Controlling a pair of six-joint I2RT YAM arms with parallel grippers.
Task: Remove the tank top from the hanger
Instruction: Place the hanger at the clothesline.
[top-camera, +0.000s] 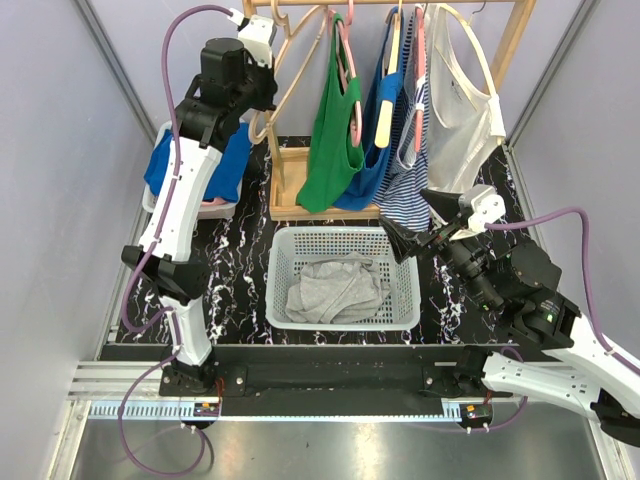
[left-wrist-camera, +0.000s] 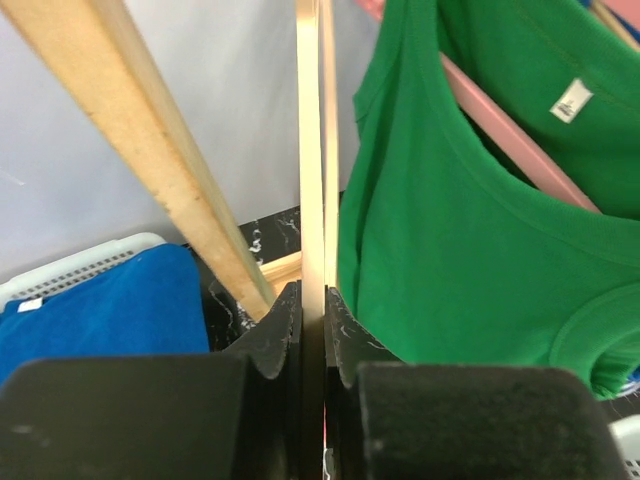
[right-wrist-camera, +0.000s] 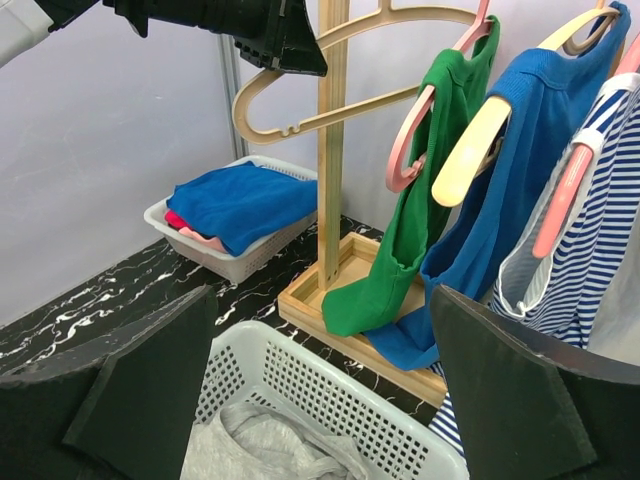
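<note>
Mid-table, the tank top (top-camera: 335, 290) is being cradled by a basket (top-camera: 276, 290). At eleven o'clock the hanger (left-wrist-camera: 315, 150) is being pinched by the left gripper (left-wrist-camera: 312, 312); at four, the right gripper (top-camera: 422, 222) is being held spread.

Count: 4 tank tops on 1 wooden rack (top-camera: 515, 40): green tank top (top-camera: 335, 140), blue (top-camera: 372, 165), striped (top-camera: 408, 190), white (top-camera: 462, 110). 1 bare wooden hanger (right-wrist-camera: 375, 103). 2 white baskets: centre basket (top-camera: 345, 233), left basket (top-camera: 215, 210). 1 grey garment (top-camera: 335, 292) in the centre one.
</note>
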